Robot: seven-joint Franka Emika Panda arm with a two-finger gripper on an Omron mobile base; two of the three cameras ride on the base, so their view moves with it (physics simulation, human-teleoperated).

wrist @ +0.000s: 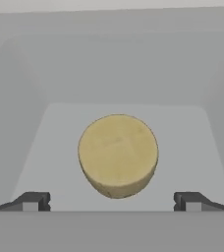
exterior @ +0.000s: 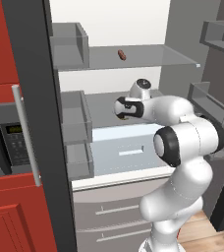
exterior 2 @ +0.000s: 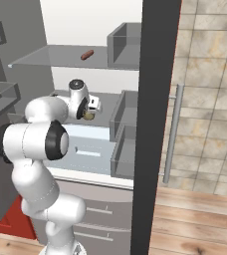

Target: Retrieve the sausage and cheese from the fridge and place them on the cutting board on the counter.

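Note:
The fridge (exterior: 115, 212) stands open with my arm reaching onto its middle shelf. There the cheese (wrist: 118, 155), a dull yellow round puck, lies just ahead of my open gripper (wrist: 113, 203), centred between the two fingertips (wrist: 35, 202) but not touched. From the right base view the cheese (exterior 2: 89, 116) peeks out under the hand (exterior 2: 91, 105). The sausage (exterior: 122, 54) (exterior 2: 87, 54), small and red-brown, lies alone on the glass shelf above. The cutting board and the counter are out of view.
Grey door bins (exterior: 74, 118) (exterior 2: 123, 124) flank the shelves on both open doors. A white crisper drawer (exterior: 128, 150) sits below the arm. A microwave (exterior: 6, 142) and red cabinets (exterior: 11, 216) are at left; a tiled wall (exterior 2: 210, 89) and wooden floor (exterior 2: 200, 224) at right.

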